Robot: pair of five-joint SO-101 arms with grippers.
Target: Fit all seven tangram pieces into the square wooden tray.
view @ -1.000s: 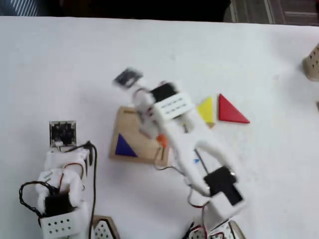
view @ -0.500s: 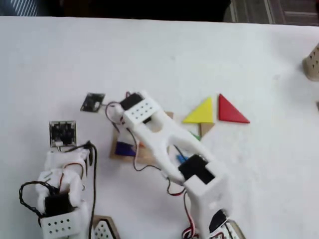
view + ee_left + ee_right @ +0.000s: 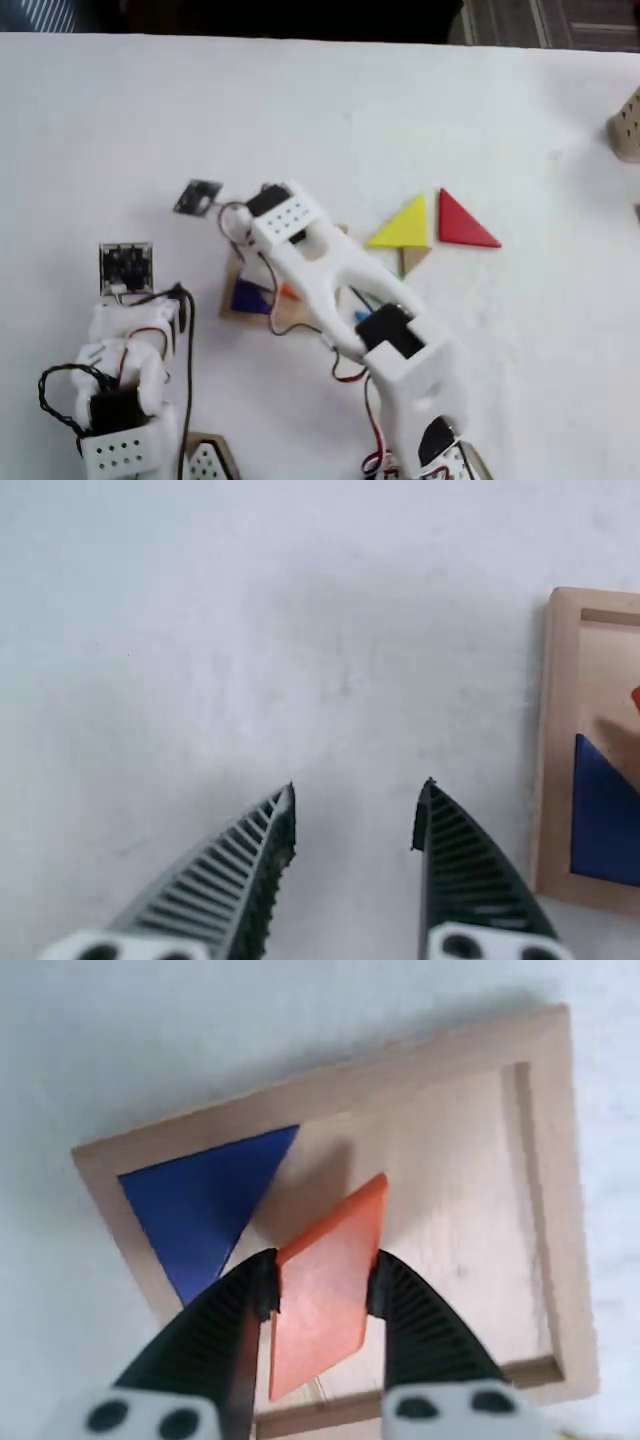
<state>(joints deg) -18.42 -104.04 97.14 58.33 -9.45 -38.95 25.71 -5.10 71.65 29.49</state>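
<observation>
- High view: my right arm (image 3: 335,275) hangs over the square wooden tray (image 3: 283,316). A flat blue triangle piece (image 3: 248,298) lies in the tray's near-left corner, and a flat orange parallelogram piece (image 3: 288,292) is just right of it. A yellow triangle piece (image 3: 403,224) and a red triangle piece (image 3: 463,222) wait on the white table (image 3: 450,120), right of the tray.
- Left wrist view: my left gripper (image 3: 358,788) is spread wide over bare table and holds nothing. The tray is just beside it.
- Right wrist view: my right gripper (image 3: 322,1265) pinches the orange parallelogram over the tray floor, beside the blue triangle. I cannot tell whether it has touched down. I judge one of seven pieces placed and a second close, with most of the job left.
</observation>
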